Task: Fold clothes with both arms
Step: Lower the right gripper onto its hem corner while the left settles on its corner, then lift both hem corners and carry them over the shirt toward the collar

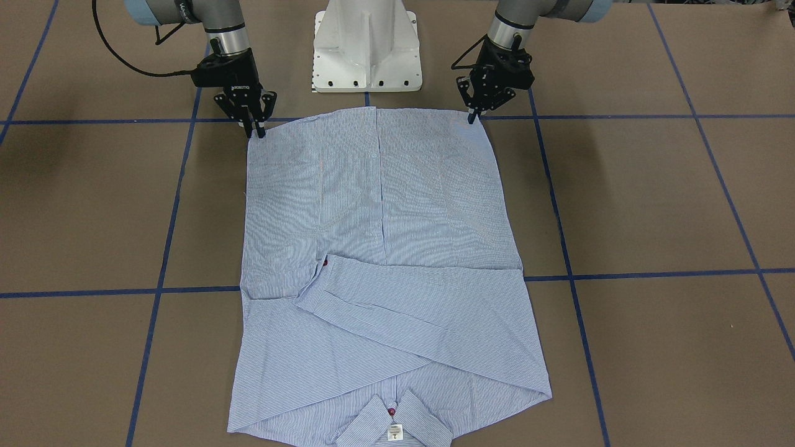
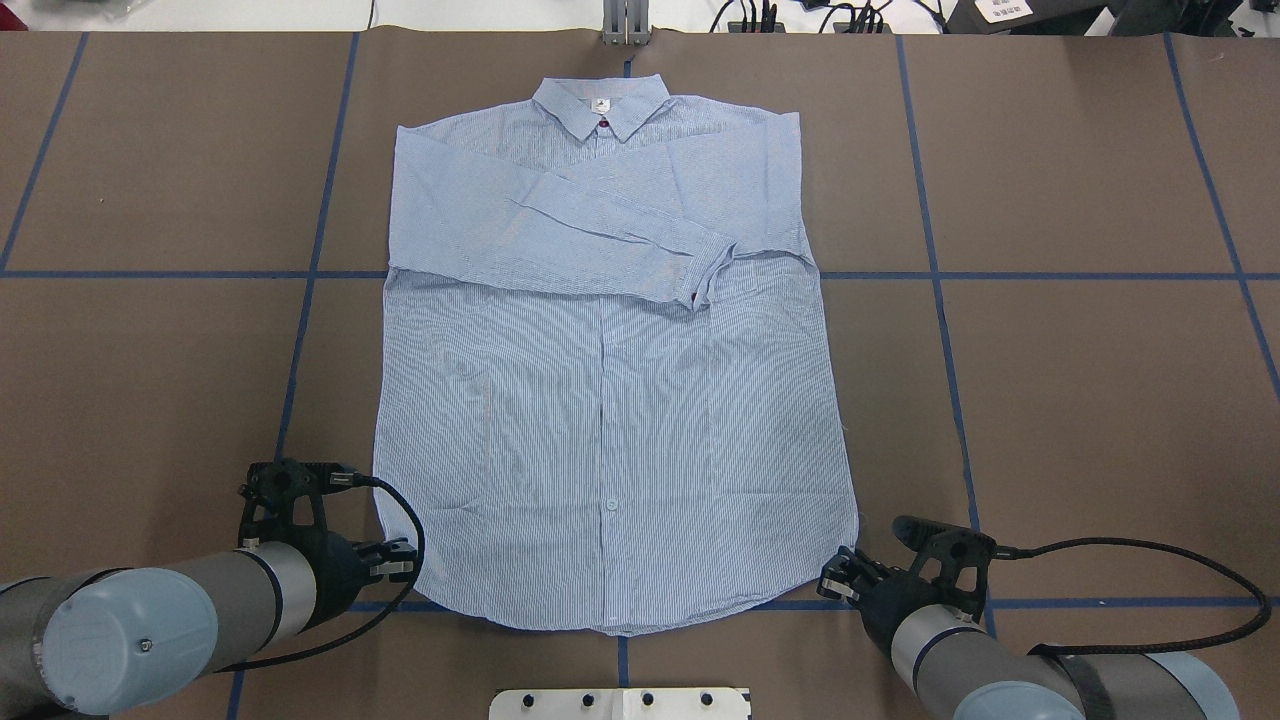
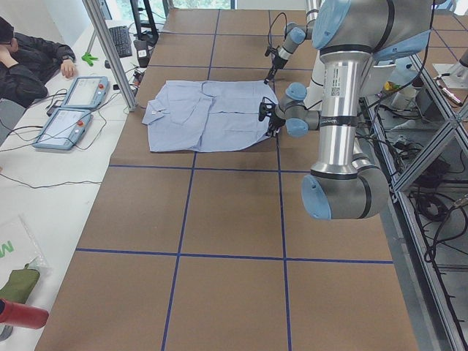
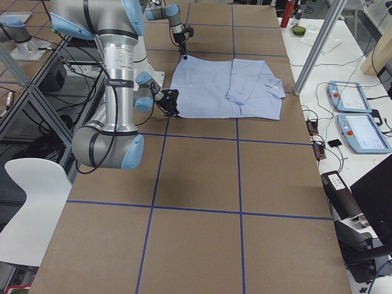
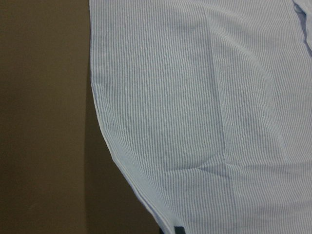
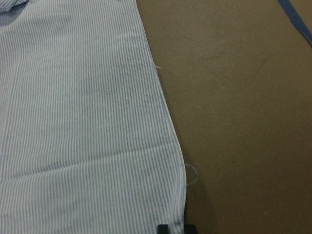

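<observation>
The light blue striped shirt [image 1: 379, 248] lies flat and face up on the brown table [image 2: 1050, 400]. Both sleeves are folded across its chest, and the collar [image 2: 600, 100] points away from the robot. My left gripper [image 1: 474, 116] is at the hem corner on my left, also seen from overhead [image 2: 398, 560]. My right gripper [image 1: 256, 130] is at the other hem corner [image 2: 838, 580]. The left fingers are closed together on the hem's edge; the right ones are still closing on it. In each wrist view the hem runs down to the fingertips at the bottom edge, for the left [image 5: 178, 230] and the right [image 6: 163, 228].
The white pedestal base [image 1: 366, 49] stands just behind the hem, between the arms. Blue tape lines [image 2: 300, 350] cross the table. A metal post [image 2: 625, 20] stands beyond the collar. Teach pendants [image 3: 80, 91] and a seated person [image 3: 29, 62] are at the far side table.
</observation>
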`<state>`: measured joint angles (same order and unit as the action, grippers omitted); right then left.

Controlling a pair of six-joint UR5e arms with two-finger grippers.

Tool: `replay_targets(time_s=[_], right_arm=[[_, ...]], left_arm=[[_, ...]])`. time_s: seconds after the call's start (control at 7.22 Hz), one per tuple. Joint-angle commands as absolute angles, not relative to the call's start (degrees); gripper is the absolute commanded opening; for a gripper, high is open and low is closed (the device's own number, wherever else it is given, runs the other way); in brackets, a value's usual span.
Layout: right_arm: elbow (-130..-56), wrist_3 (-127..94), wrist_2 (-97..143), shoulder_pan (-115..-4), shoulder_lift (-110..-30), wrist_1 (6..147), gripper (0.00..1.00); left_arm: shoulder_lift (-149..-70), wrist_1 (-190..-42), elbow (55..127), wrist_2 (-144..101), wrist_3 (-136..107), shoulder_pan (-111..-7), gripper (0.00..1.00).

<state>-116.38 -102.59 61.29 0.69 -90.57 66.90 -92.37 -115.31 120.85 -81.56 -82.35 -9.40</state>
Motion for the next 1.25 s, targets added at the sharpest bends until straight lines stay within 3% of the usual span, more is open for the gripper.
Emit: replay_targets(time_s=[0.0, 0.14, 0.42, 0.69, 0.83, 1.11], right_arm=[[-116.63, -102.48, 61.26, 0.44, -90.53, 66.89, 0.00], [-117.33, -102.39, 61.26, 0.09, -90.53, 66.88, 0.00], [-129.21, -102.22, 61.87, -0.96, -94.72, 70.72, 0.00], [-148.18, -102.57, 67.54, -0.88, -96.41, 89.72, 0.00], [-155.14, -102.66, 69.59, -1.23, -95.89, 95.57, 0.00], [-156.63, -100.13, 82.28, -14.60, -90.21, 101.74, 0.00]], left_arm=[[-92.37, -115.31, 120.85, -81.56, -82.35, -9.40, 0.00], [-92.37, -115.31, 120.94, -81.65, -82.35, -9.40, 0.00], [-91.76, -114.62, 127.31, -82.00, -82.27, -9.75, 0.00], [-85.36, -104.48, 145.89, -90.65, -81.65, -11.67, 0.00], [-86.21, -97.37, 152.08, -94.62, -81.56, -15.34, 0.00], [-91.46, -89.77, 153.30, -100.70, -74.32, -23.34, 0.00]])
